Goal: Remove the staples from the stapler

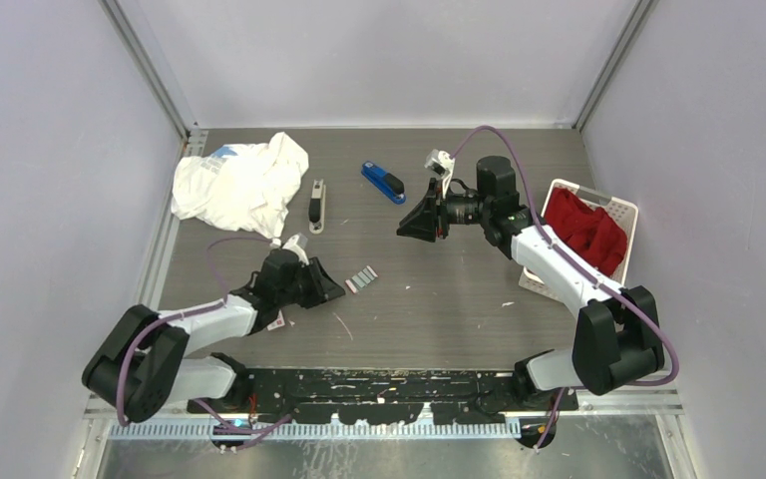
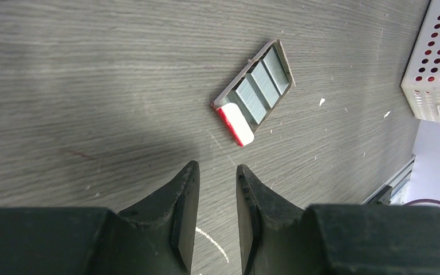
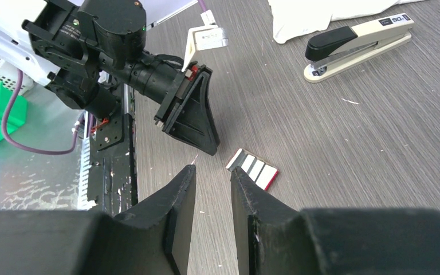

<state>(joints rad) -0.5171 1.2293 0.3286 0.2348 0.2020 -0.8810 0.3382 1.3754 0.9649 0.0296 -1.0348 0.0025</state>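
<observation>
Three short silvery staples strips (image 2: 260, 86) lie side by side in an open red-and-white card tray (image 2: 236, 123) on the table; they also show in the top view (image 1: 363, 278) and the right wrist view (image 3: 253, 167). A beige stapler with a black top (image 1: 316, 205) (image 3: 358, 43) lies closed near the cloth. A blue stapler (image 1: 383, 182) lies further back. My left gripper (image 1: 338, 290) (image 2: 217, 166) is slightly open and empty, just short of the tray. My right gripper (image 1: 403, 231) (image 3: 213, 169) is slightly open and empty, above the table beside the blue stapler.
A crumpled white cloth (image 1: 239, 180) lies at the back left. A white perforated basket (image 1: 620, 208) (image 2: 435, 63) holding red cloth stands at the right. The left arm's gripper (image 3: 192, 117) shows in the right wrist view. Small white flecks dot the table.
</observation>
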